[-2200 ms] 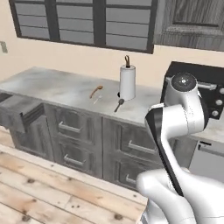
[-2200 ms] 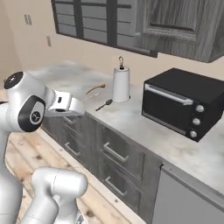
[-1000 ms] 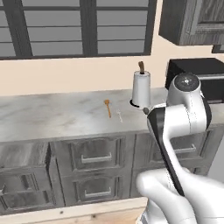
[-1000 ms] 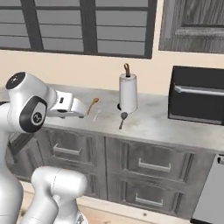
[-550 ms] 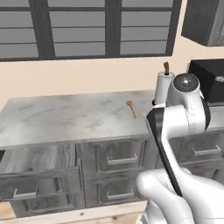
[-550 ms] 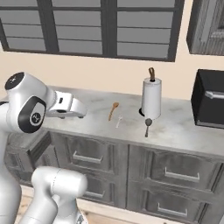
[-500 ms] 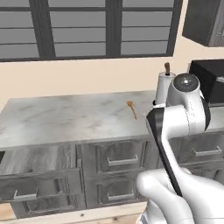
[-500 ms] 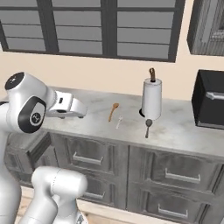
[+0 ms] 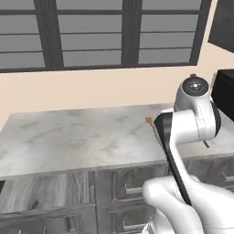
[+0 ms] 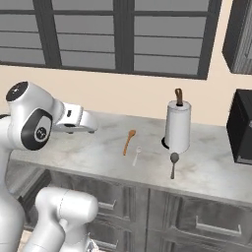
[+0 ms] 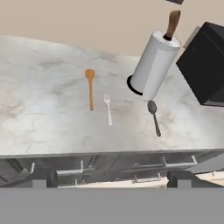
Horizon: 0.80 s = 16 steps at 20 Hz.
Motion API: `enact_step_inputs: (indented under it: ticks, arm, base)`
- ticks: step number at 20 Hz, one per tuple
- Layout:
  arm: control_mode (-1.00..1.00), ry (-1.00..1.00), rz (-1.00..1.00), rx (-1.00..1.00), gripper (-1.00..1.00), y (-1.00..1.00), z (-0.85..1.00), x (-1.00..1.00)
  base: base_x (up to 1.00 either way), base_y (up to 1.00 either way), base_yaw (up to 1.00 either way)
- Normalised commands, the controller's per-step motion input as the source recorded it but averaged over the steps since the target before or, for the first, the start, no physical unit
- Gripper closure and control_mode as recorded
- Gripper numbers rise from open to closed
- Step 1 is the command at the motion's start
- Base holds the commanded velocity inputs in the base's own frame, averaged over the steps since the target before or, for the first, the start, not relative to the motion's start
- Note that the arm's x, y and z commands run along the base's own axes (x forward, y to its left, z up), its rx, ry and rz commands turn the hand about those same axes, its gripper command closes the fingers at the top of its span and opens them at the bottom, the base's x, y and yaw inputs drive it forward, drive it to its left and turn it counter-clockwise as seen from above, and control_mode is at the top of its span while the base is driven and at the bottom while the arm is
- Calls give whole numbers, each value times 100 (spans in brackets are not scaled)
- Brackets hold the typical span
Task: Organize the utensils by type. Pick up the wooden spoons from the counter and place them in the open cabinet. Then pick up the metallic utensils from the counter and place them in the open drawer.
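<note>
On the marbled counter (image 11: 39, 113) lay one wooden spoon (image 11: 90, 88), with the silver fork (image 11: 107, 109) just beside it at four o'clock in the hand view. The dark grey spoon (image 11: 153, 116) lay farther toward three o'clock, its head near the base of an upright paper towel roll (image 11: 154, 64). A black oven (image 11: 205, 65) stood beyond the roll. The gripper (image 11: 112, 180) hung in front of the counter edge, well apart from the utensils and holding nothing; its finger tips (image 11: 47, 178) stood spread wide. Compared with half a second earlier, the whole scene had slid sideways with the cameras; the utensils themselves lay as before.
</note>
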Motion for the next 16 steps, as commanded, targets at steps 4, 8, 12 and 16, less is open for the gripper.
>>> enact_step_inputs:
  ticks: [4,8,12,16]
  arm:
    - [100,0,0,0,-100,0,0,0]
    - [100,0,0,0,-100,0,0,0]
    - [100,0,0,0,-100,0,0,0]
    - [100,0,0,0,-100,0,0,0]
  base:
    - [74,11,0]
    - [71,2,0]
    - [15,0,0]
    - [0,0,0]
